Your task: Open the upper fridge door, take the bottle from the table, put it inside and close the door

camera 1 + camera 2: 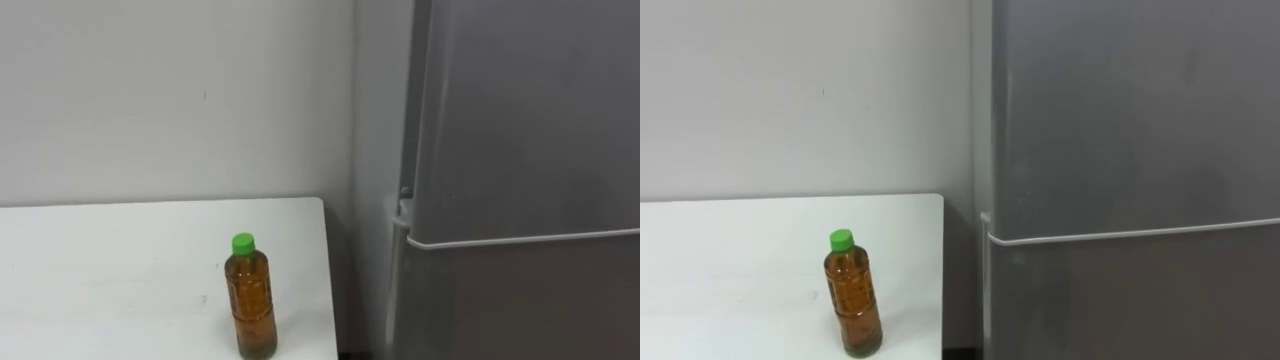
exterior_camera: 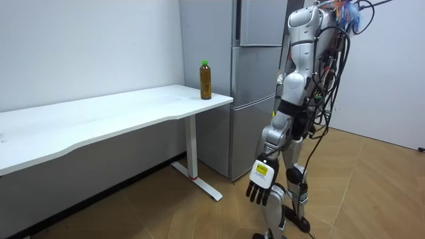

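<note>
A clear plastic bottle [image 1: 251, 300] with amber liquid and a green cap [image 1: 243, 242] is seen standing upright on the white desk [image 1: 100, 270], close to the desk's right-hand corner and near its front edge. It is touched by nothing. Just beside the desk, on the right, a grey fridge [image 1: 520, 150] is placed against the wall. Its upper door and lower door [image 1: 520, 300] are both shut, and a thin pale seam is drawn between them.

In the room view the robot is seen standing upright on the wooden floor [image 2: 372, 186] in front of the fridge, a little apart from it and turned toward the fridge and the desk end. Its left hand [image 2: 261, 179] is hung low beside the leg, well apart from the bottle, with the fingers loosely spread and pointed down; nothing is held in it.
</note>
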Motion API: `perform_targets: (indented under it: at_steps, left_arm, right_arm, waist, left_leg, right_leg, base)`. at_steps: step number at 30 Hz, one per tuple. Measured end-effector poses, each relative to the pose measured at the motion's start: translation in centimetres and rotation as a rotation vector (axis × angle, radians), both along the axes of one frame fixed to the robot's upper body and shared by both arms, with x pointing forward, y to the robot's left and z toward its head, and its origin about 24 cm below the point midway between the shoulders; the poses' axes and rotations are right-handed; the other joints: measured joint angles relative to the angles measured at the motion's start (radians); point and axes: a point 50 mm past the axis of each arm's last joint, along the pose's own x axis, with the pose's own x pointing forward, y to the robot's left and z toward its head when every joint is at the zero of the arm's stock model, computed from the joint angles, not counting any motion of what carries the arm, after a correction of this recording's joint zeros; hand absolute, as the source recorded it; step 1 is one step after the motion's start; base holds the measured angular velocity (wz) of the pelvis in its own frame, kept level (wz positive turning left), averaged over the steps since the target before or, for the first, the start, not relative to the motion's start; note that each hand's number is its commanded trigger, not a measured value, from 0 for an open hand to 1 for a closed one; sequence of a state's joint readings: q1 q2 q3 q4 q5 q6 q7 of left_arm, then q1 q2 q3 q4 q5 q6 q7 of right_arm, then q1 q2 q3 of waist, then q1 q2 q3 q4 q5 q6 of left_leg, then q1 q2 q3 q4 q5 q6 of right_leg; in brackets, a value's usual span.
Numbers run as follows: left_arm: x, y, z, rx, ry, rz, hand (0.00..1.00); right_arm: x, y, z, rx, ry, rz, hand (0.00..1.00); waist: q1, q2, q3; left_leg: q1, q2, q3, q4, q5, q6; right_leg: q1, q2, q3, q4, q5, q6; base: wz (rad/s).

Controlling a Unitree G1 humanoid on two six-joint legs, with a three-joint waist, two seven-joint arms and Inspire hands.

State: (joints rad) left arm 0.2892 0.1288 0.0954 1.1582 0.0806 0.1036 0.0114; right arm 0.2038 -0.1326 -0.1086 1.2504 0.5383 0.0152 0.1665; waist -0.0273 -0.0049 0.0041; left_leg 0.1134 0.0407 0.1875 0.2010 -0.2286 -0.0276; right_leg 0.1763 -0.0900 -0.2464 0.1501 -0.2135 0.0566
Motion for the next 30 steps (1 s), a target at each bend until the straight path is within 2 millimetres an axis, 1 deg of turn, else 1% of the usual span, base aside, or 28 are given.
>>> perform_targets:
  at_steps: [4,7,9,10,11,12,15,19,22,24,25,27,28,29,30]
  left_arm:
    - [0.0,0.1,0.0,0.021,-0.012,0.048,0.00]
    - [1.0,0.9,0.2,0.055,-0.073,0.178,0.00]
    - [2.4,2.0,0.7,0.099,-0.165,0.294,0.00]
    - [2.7,2.2,0.8,0.109,-0.189,0.324,0.00]
    - [3.5,2.7,1.0,0.130,-0.234,0.374,0.00]
    - [4.0,3.2,1.2,0.149,-0.266,0.406,0.00]
    - [5.7,3.9,1.8,0.180,-0.367,0.470,0.00]
    - [7.0,4.6,2.7,0.207,-0.473,0.521,0.00]
    - [8.8,5.0,3.7,0.222,-0.559,0.510,0.00]
    - [10.7,5.3,5.0,0.223,-0.678,0.511,0.00]
    - [11.2,5.4,5.4,0.228,-0.708,0.511,0.00]
    - [12.9,5.8,6.7,0.255,-0.808,0.498,0.00]
    - [13.4,5.9,7.1,0.260,-0.832,0.496,0.00]
    - [14.3,6.0,8.0,0.271,-0.883,0.492,0.00]
    - [15.1,6.2,9.0,0.286,-0.941,0.485,0.00]
  right_arm:
    - [0.1,-0.1,0.0,-0.003,-0.002,0.001,0.00]
    - [0.1,-0.2,0.1,-0.007,-0.006,0.000,0.00]
    - [0.1,-0.4,0.1,-0.014,-0.003,-0.001,0.00]
    - [0.1,-0.6,0.1,-0.018,-0.002,0.002,0.00]
    - [0.1,-0.9,0.2,-0.026,-0.001,0.011,0.00]
    - [0.1,-1.1,0.3,-0.034,0.001,0.017,0.00]
    - [0.1,-1.5,0.4,-0.047,0.000,0.015,0.00]
    - [-0.2,-1.8,0.5,-0.060,0.000,0.009,0.00]
    - [0.0,-1.9,0.6,-0.069,-0.010,0.040,0.00]
    - [0.2,-1.9,0.6,-0.072,-0.015,0.050,0.00]
    - [0.2,-1.9,0.6,-0.074,-0.016,0.053,0.00]
    - [0.1,-2.0,0.6,-0.085,-0.021,0.061,0.00]
    - [0.0,-2.0,0.7,-0.089,-0.022,0.062,0.00]
    - [0.1,-2.1,0.7,-0.095,-0.026,0.062,0.00]
    - [-0.2,-2.2,0.8,-0.099,-0.024,0.061,0.00]
  waist:
    - [0.000,0.001,-0.0007]
    - [0.001,0.002,-0.0009]
    - [0.010,0.009,-0.0004]
    - [0.012,0.013,-0.0014]
    - [0.013,0.020,-0.0001]
    - [0.014,0.028,0.0000]
    - [0.012,0.044,-0.0004]
    - [0.014,0.047,-0.0004]
    - [0.016,0.046,0.0002]
    - [0.014,0.046,-0.0001]
    - [0.011,0.046,-0.0001]
    - [0.007,0.047,-0.0010]
    - [0.007,0.048,-0.0016]
    - [0.008,0.049,-0.0033]
    - [0.010,0.045,-0.0026]
  left_leg:
    - [-0.003,0.000,-0.005,0.005,-0.001,0.000]
    - [-0.010,0.000,-0.010,0.019,-0.002,0.000]
    - [-0.014,0.000,-0.010,0.023,-0.002,0.000]
    - [-0.014,0.000,-0.010,0.023,-0.002,0.001]
    - [-0.014,0.000,-0.010,0.024,-0.003,0.002]
    - [-0.014,0.000,-0.010,0.024,-0.004,0.002]
    - [-0.013,0.000,-0.008,0.022,-0.004,0.002]
    - [-0.004,0.000,-0.006,0.022,-0.004,0.002]
    - [-0.005,0.000,-0.006,0.021,-0.004,0.002]
    - [-0.007,0.000,-0.006,0.021,-0.004,0.002]
    - [-0.008,0.000,-0.006,0.021,-0.004,0.002]
    - [-0.012,0.001,-0.006,0.022,-0.004,0.002]
    - [-0.013,0.001,-0.006,0.022,-0.004,0.002]
    - [-0.012,0.000,-0.006,0.022,-0.004,0.002]
    - [-0.008,0.000,-0.006,0.022,-0.004,0.002]
  right_leg:
    - [-0.001,0.000,-0.002,0.001,0.000,0.000]
    - [0.001,0.000,-0.008,0.002,0.000,0.000]
    - [-0.002,-0.001,-0.007,0.005,0.000,0.000]
    - [-0.002,-0.001,-0.007,0.006,0.000,0.000]
    - [-0.002,-0.001,-0.010,0.008,0.000,0.000]
    - [-0.002,-0.001,-0.009,0.009,0.000,0.000]
    - [-0.001,-0.001,-0.007,0.010,0.000,0.000]
    - [0.000,-0.002,-0.006,0.019,-0.002,0.001]
    - [-0.002,-0.002,-0.008,0.019,-0.002,0.001]
    - [-0.002,-0.002,-0.007,0.019,-0.002,0.001]
    - [-0.003,-0.002,-0.007,0.020,-0.002,0.001]
    - [-0.004,-0.002,-0.006,0.020,-0.003,0.000]
    - [-0.004,-0.002,-0.006,0.019,-0.003,0.000]
    - [-0.002,-0.002,-0.006,0.019,-0.003,0.000]
    - [-0.002,-0.002,-0.006,0.019,-0.003,0.001]
  base:
    - [0.01]
    - [0.06]
    - [0.04]
    - [0.00]
    - [0.00]
    - [0.00]
    - [0.00]
    - [0.00]
    - [0.00]
    - [0.00]
    - [0.00]
    - [0.00]
    - [0.00]
    - [0.00]
    - [0.00]
